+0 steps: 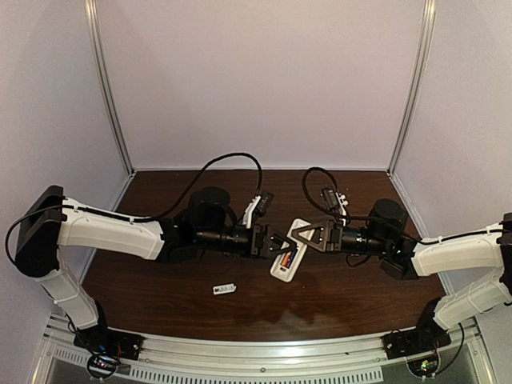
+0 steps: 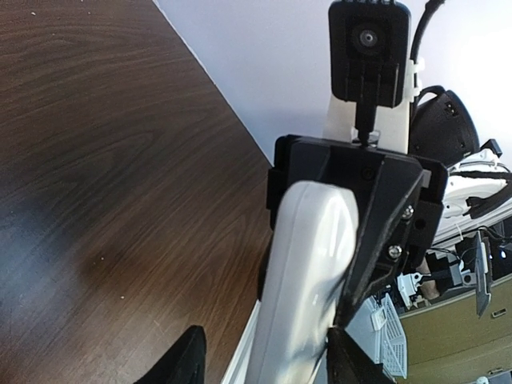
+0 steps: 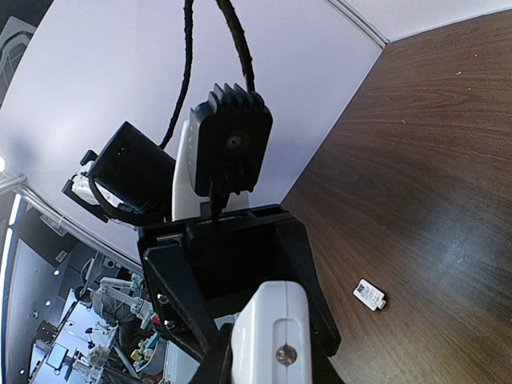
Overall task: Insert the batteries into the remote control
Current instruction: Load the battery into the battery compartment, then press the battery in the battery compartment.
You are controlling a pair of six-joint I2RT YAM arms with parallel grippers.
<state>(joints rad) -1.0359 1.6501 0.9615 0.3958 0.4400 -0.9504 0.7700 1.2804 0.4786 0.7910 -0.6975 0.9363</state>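
Two arms meet over the middle of the surface (image 1: pixel 160 280), and between them hangs one white remote (image 1: pixel 282 270), lifted and tilted, its open back turned up to the top camera. In its recess sit the batteries (image 1: pixel 286 258), seen only as one orange-red patch and one purple patch side by side; they are too small to tell more. The right tool (image 1: pixel 300 238) is closed narrow on the remote's far end, and in its own wrist view its fingers (image 3: pixel 218 362) press against the white body. The left tool (image 1: pixel 280 244) reaches the remote from the other side. In its wrist view one finger (image 2: pixel 346 352) lies against the remote, while a strip of wood shows between the other finger and the casing, so I cannot tell whether it clamps. One small white cover (image 1: pixel 225 289) lies flat on the surface, well apart from the remote, toward the left arm's side and nearer the front. The surface is dark brown wood grain with a dull sheen. Pale lilac walls (image 1: pixel 256 80) close it in on three sides, with two metal posts (image 1: pixel 108 88) in the back corners and one metal rail (image 1: pixel 264 352) along the near edge carrying both bases.
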